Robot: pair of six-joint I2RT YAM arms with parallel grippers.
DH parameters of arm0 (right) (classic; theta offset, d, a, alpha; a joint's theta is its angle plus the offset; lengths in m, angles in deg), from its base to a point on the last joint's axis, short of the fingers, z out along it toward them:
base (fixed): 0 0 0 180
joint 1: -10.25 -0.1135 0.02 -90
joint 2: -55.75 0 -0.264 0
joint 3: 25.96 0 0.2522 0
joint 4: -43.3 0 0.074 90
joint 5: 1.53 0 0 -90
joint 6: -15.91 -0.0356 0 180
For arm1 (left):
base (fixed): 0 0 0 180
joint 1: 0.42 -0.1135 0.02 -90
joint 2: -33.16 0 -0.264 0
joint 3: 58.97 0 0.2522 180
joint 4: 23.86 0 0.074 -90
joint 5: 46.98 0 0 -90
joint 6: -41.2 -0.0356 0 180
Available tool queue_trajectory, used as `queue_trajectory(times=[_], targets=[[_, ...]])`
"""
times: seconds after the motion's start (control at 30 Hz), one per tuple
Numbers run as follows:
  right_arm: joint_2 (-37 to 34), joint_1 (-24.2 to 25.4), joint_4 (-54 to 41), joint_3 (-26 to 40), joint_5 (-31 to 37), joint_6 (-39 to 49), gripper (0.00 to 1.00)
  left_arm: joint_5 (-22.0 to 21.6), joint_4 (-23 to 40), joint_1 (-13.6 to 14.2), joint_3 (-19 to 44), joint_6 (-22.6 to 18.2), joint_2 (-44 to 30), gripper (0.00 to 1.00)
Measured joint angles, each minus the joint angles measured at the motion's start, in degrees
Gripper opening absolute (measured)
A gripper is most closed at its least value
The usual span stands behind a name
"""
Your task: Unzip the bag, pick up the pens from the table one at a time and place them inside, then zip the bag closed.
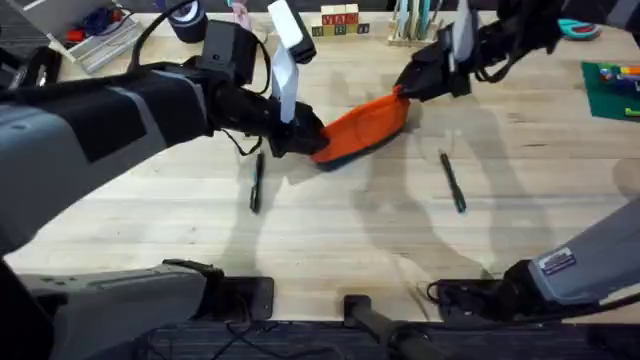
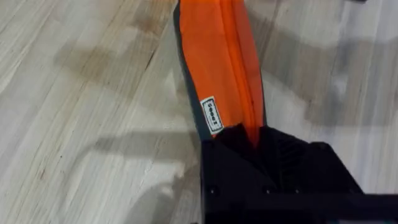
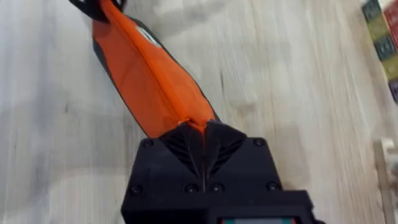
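Just above centre of the overhead frame, the bag [image 1: 365, 128] is held above the table [image 1: 330, 230], stretched between both grippers. The left gripper [image 1: 305, 135] is clenched on its lower-left end; in the left wrist view the black fingers [image 2: 249, 149] close over the zipper line beside a small white label [image 2: 211, 114]. The right gripper [image 1: 405, 88] grasps the upper-right end, fingers [image 3: 205, 140] pinched on the orange fabric. The zipper appears closed, though the view is poor. One pen [image 1: 256, 183] lies left of centre, another pen [image 1: 452, 182] right of centre, both apart from the bag.
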Motion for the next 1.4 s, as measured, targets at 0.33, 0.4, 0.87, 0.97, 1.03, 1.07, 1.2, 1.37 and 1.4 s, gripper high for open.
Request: queue_trajectory(times=[0.33, 0.4, 0.87, 0.97, 1.03, 1.07, 1.2, 1.37, 1.4], targets=[[0.04, -8.11, 0.79, 0.22, 0.02, -0.46, 0.03, -0.02, -0.02, 0.0, 0.0, 0.0, 0.0, 0.042], [0.04, -9.56, 1.5, 0.22, 0.01, -0.85, 0.03, -0.02, -0.02, 0.0, 0.0, 0.0, 0.0, 0.042], [0.04, -19.38, 3.1, 0.33, 0.02, -2.34, 0.031, -0.02, 0.18, 0.0, 0.0, 0.0, 0.0, 0.042], [0.04, -20.96, 3.32, 0.33, 0.06, -2.34, 0.031, 0.0, 0.22, 0.0, 0.0, 0.0, 0.0, 0.042], [0.04, -21.74, 3.45, 0.33, 0.18, -2.35, 0.031, 0.0, 0.32, 0.0, 0.0, 0.0, 0.0, 0.042], [0.04, -22.05, 3.48, 0.33, 0.32, -2.34, 0.031, 0.0, 0.35, 0.0, 0.0, 0.0, 0.0, 0.042], [0.04, -22.59, 3.61, 0.35, 0.59, -2.43, 0.074, 0.02, 0.39, 0.0, 0.0, 0.0, 0.0, 0.042], [0.09, -22.61, 4.44, 0.87, 0.39, -2.77, 0.652, 0.2, 0.65, 0.26, 0.0, -0.01, 0.0, 0.042], [0.13, -22.61, 4.72, 1.05, 0.39, -2.8, 0.781, 0.22, 0.83, 0.37, 0.0, -0.04, 0.0, 0.042]])
